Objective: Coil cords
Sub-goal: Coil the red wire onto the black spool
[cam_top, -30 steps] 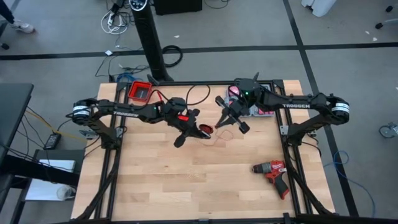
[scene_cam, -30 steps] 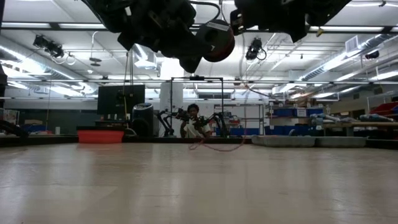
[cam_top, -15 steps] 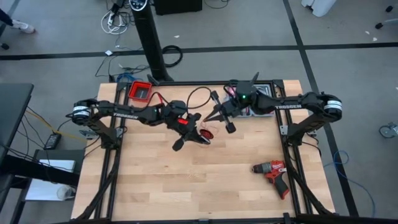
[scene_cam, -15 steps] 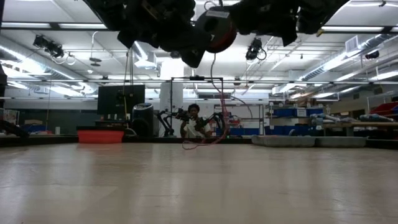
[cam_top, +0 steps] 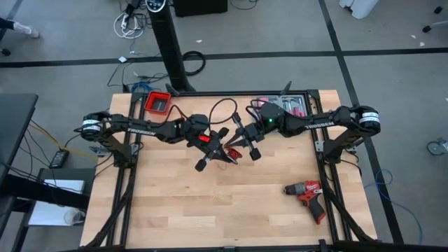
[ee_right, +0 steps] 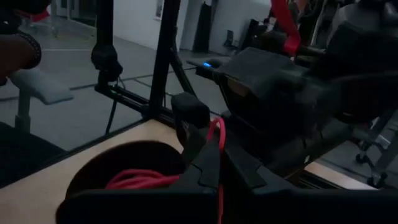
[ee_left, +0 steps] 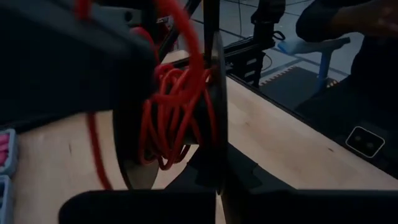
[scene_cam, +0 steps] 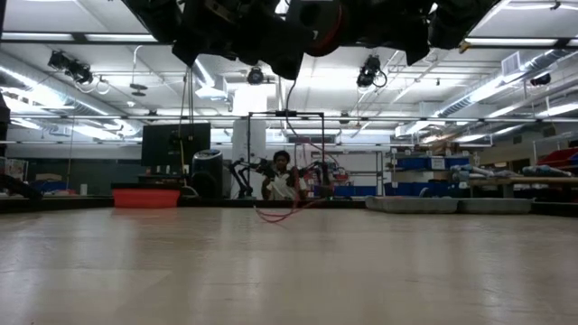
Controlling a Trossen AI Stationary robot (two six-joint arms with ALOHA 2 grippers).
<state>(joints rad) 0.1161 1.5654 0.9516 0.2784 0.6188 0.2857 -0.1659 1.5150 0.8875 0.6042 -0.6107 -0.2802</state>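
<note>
A black spool wound with thin red cord hangs above the table's middle, in front of my left gripper, which is shut on it. My right gripper stands close on the spool's right and is shut on a free stretch of the red cord. In the right wrist view the spool shows just beyond those fingers. A black cable arcs toward the far edge. In the low view loose red cord lies on the table below the arms. My left gripper holds the spool lifted clear of the table, with its flanges standing on edge. The fingers' own dark bulk hides where they meet the spool. My right gripper pinches a single strand of the red cord between its two fingers, coming about level from the table's right. The strand runs through the fingers toward the spool.
A red cordless drill lies near the right near corner. A red bin sits at the far left and a tray of pink items at the far right. A person shows beyond the table.
My right gripper has moved toward the table's left and a little nearer, coming up to the spool and turning its wrist. My left gripper has rolled slightly in place. The loose cord on the table has been drawn leftward.
</note>
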